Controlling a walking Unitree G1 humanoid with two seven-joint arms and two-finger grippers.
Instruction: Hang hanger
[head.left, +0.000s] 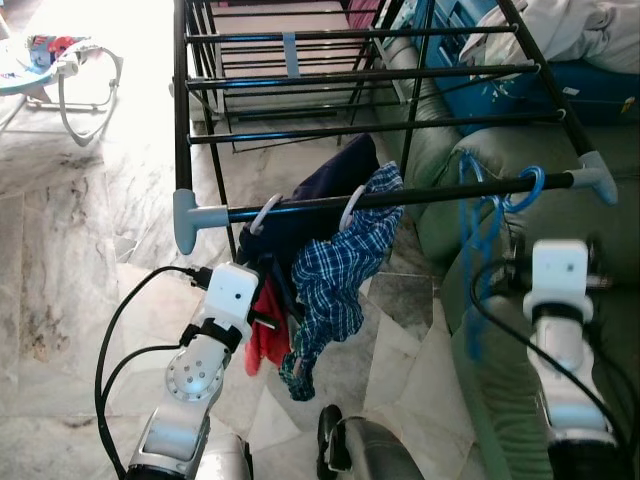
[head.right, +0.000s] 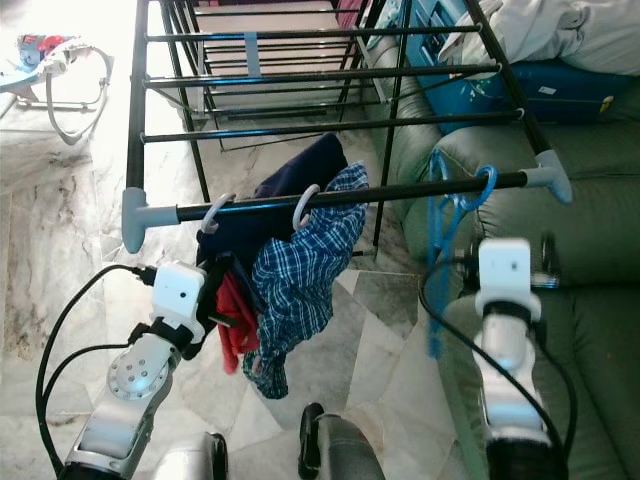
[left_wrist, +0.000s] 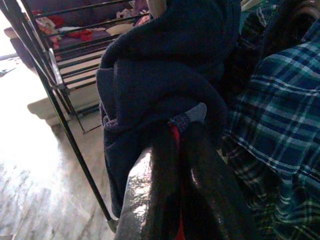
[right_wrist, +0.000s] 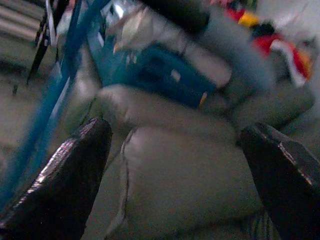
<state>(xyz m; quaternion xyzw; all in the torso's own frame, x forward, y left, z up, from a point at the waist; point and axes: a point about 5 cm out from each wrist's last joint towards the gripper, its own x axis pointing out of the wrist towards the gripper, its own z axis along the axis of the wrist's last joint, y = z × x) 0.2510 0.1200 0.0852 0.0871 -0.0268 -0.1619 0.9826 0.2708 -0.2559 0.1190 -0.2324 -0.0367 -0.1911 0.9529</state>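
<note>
On the rack's front bar — blue hanger hooked, right gripper wide open.

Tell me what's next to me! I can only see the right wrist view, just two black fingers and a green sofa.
Observer: A blue hanger hangs on the drying rack's front bar, just ahead of the right gripper.
Operator: Am I holding it?
Observer: No, the right gripper is open with nothing between its fingers.
Operator: What's my other arm doing?
Observer: The left gripper is shut on a red cloth beside a navy garment.
Operator: Anything else hanging?
Observer: A blue plaid shirt.
</note>
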